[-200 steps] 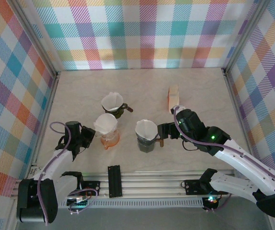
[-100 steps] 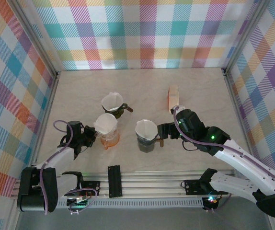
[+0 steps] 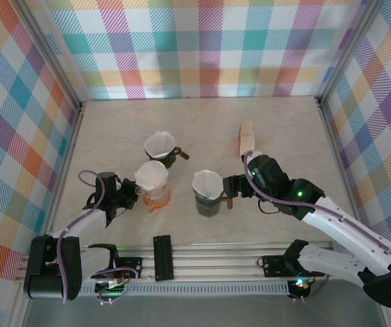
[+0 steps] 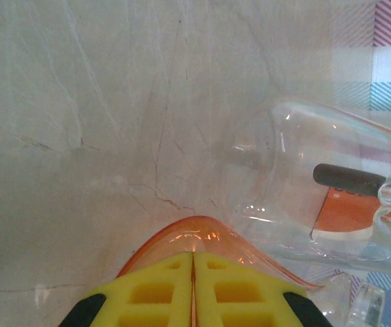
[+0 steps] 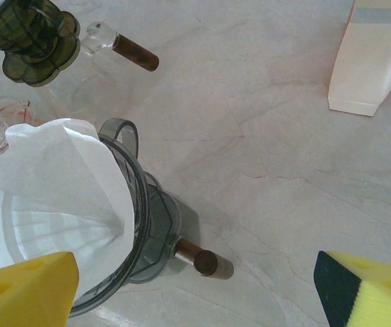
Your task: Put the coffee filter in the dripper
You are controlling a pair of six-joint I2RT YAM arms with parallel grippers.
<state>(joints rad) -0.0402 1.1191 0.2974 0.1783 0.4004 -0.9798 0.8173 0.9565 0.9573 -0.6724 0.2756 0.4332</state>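
Yellow-padded left pincer (image 4: 193,262) is shut on nothing beside the orange dripper (image 4: 202,231); right pincer (image 5: 195,300) gapes wide beside the grey dripper (image 5: 156,221).

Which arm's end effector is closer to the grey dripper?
Right. The right end effector sits open just right of the grey dripper, by the handle; the left end effector is beyond the orange dripper, shut on nothing.
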